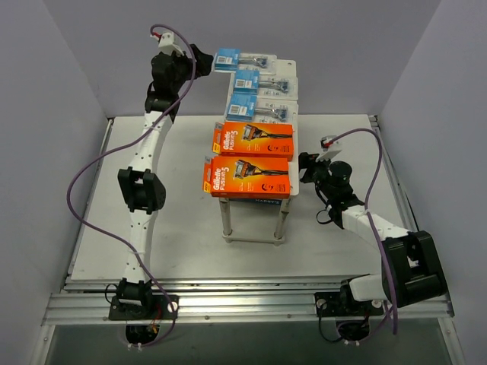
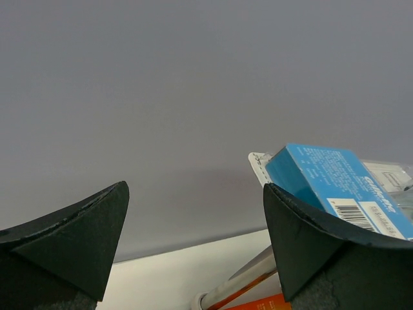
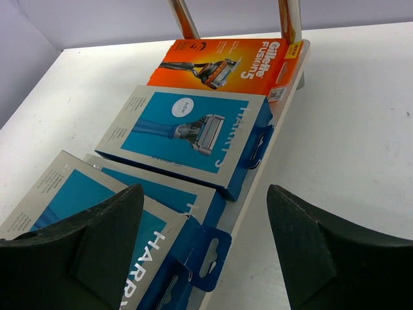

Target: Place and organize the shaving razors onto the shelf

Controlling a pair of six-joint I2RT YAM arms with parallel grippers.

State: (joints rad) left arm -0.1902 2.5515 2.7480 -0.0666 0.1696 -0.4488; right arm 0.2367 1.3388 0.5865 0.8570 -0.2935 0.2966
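**Far pack out of line on the top tier**

My left fingers (image 2: 71, 239) stand spread wide and grasp nothing. The far blister pack (image 2: 335, 177) lies just beside one of them, at the back end of the shelf (image 1: 294, 80). It sticks out to the left past the two blister packs (image 1: 255, 80) next to it, so I judge the step in hand is squaring it up with that row. The next move calls for a gentle push on its overhanging end, keeping the fingers low enough to catch the edge. Two orange boxes (image 1: 253, 139) fill the near end of the top. My right fingers (image 3: 84, 252) are released too and empty, hovering over the blue boxes (image 3: 187, 129) on the lower tier (image 3: 274, 145), with another orange box (image 3: 226, 61) beyond them.
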